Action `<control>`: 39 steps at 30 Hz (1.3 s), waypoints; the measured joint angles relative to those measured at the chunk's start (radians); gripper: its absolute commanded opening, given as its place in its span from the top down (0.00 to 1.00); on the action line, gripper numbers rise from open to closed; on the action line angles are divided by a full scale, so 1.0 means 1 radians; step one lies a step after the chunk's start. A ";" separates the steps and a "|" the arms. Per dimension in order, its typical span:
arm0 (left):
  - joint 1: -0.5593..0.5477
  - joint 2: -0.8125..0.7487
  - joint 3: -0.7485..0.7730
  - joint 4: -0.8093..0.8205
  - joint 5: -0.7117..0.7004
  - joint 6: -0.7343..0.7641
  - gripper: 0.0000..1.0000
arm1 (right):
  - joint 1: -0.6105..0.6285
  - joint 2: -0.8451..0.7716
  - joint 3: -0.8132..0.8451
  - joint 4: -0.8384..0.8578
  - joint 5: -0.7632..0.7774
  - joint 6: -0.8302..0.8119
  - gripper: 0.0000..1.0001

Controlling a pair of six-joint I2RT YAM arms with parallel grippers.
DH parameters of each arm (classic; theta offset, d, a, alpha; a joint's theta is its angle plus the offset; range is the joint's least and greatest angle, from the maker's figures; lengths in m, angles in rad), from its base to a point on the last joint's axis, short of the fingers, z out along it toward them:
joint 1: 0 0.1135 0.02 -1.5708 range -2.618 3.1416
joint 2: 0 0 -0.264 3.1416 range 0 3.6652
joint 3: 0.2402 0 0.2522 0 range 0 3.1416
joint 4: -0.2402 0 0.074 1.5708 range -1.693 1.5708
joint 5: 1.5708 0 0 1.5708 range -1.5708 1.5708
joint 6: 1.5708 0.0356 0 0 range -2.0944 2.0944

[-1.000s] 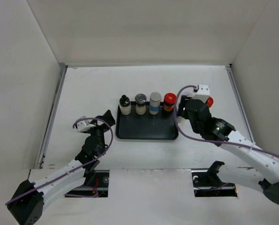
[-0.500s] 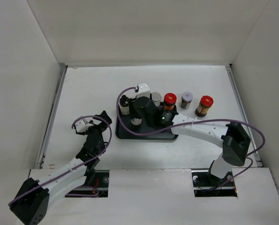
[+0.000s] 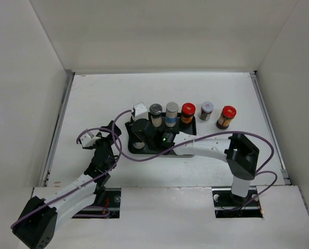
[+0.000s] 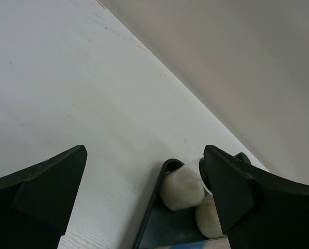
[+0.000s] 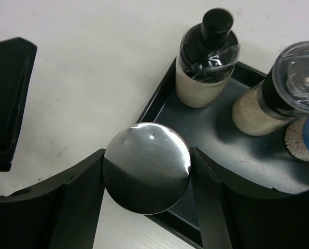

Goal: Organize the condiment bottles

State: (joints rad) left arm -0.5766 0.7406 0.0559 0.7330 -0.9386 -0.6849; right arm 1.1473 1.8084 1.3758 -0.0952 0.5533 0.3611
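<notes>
From above, we see the tray (image 3: 192, 130) at the centre of the bench (image 3: 92, 98). Along its 12 o'clock edge stand a clear-lid jar (image 3: 155, 115), a blue-band shaker (image 3: 171, 114) and a red-lid jar (image 3: 188, 112). Off the tray, at its 2 o'clock, a grey-cap jar (image 3: 207, 110) stands on the bench. A second red jar (image 3: 226, 116) stands apart from it, further toward 3 o'clock. The right arm reaches across the tray, with the right tool (image 3: 139, 141) over the tray's 9 o'clock end. The left tool (image 3: 115, 132) is just beside the tray at its 9 o'clock.

In the left wrist view, the left tool is spread wide with bare bench and the tray's corner between its fingers. At 5 o'clock the tray's corner shows two pale bottles (image 4: 180, 188); we cannot tell which ones they are.

In the right wrist view, the right tool grips a silver-lid jar (image 5: 146, 168) low at 6 o'clock, with a finger pressed on each side of its lid. The jar sits over the tray's corner, and we cannot tell whether it rests on the tray. A black-cap bottle (image 5: 206, 57) stands on the tray at 1 o'clock. The clear-lid jar is at 3 o'clock, with the blue-band shaker at the frame's edge just below it.
</notes>
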 measured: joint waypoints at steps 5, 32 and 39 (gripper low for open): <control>0.000 -0.008 -0.003 0.007 0.000 -0.004 0.00 | 0.008 0.023 0.000 -0.001 -0.001 0.000 0.37; -0.002 -0.110 -0.004 0.048 -0.004 -0.012 0.00 | -0.516 -0.683 -0.495 0.002 0.350 0.024 0.27; -0.009 -0.068 -0.004 0.051 0.000 -0.011 0.00 | -0.787 -0.626 -0.529 -0.047 0.350 0.014 0.00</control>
State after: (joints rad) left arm -0.5858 0.6727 0.0521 0.7837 -0.9386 -0.6964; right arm 0.3607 1.1820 0.8463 -0.1425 0.9035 0.3756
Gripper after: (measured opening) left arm 0.997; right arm 0.997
